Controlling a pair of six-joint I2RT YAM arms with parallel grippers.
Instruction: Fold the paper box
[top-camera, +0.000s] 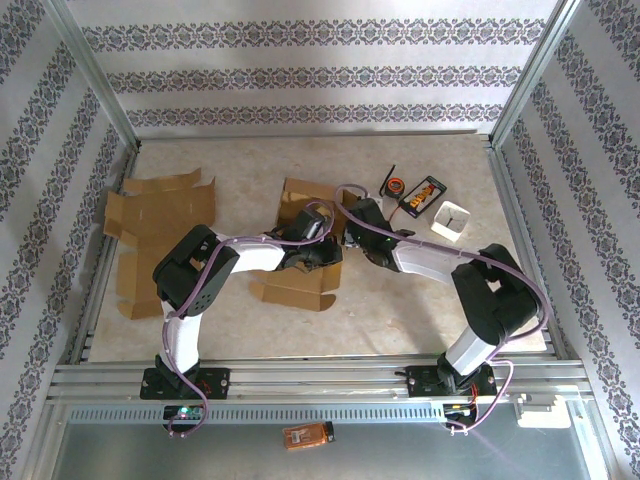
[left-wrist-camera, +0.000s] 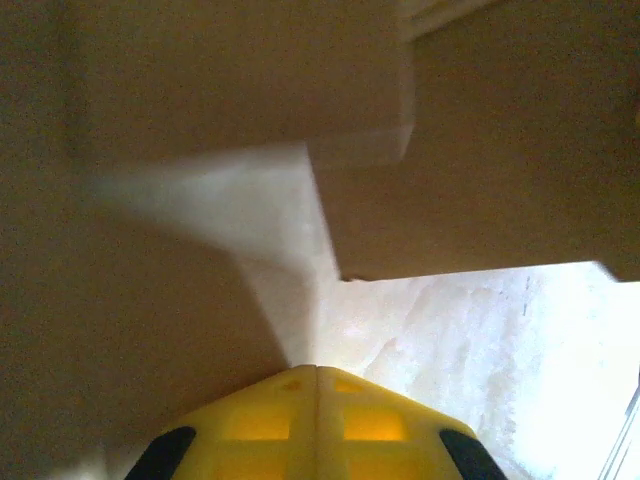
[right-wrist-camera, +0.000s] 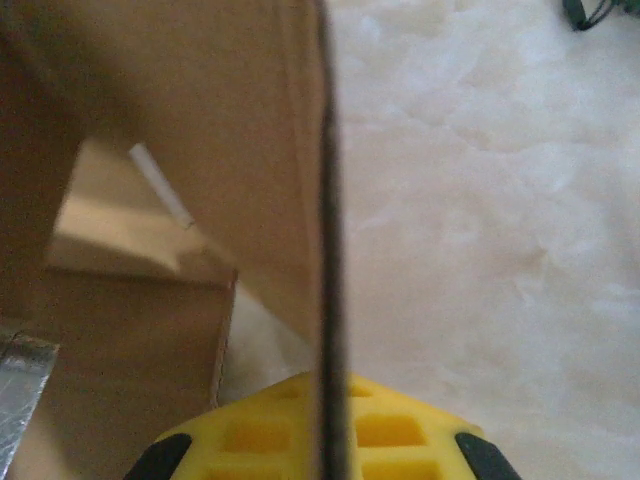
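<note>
Yellow-fingered, the right tool is clenched on an upright cardboard panel of the box. The panel runs edge-on straight ahead of it, and the rest of the box lies to its left, mid-tabletop. The left tool is clenched on nothing, with flaps just ahead and above. The right arm has the hold, so the next fold likely pivots there.

1 table, 2 robot arms: left arm, right arm. 1 half-folded cardboard box at ctr. Flat cardboard sheets at left overlap, approx. 2, exact no. unclear. Also 1 white tub, 1 black tray, 1 orange ring, 1 orange gadget up front.
</note>
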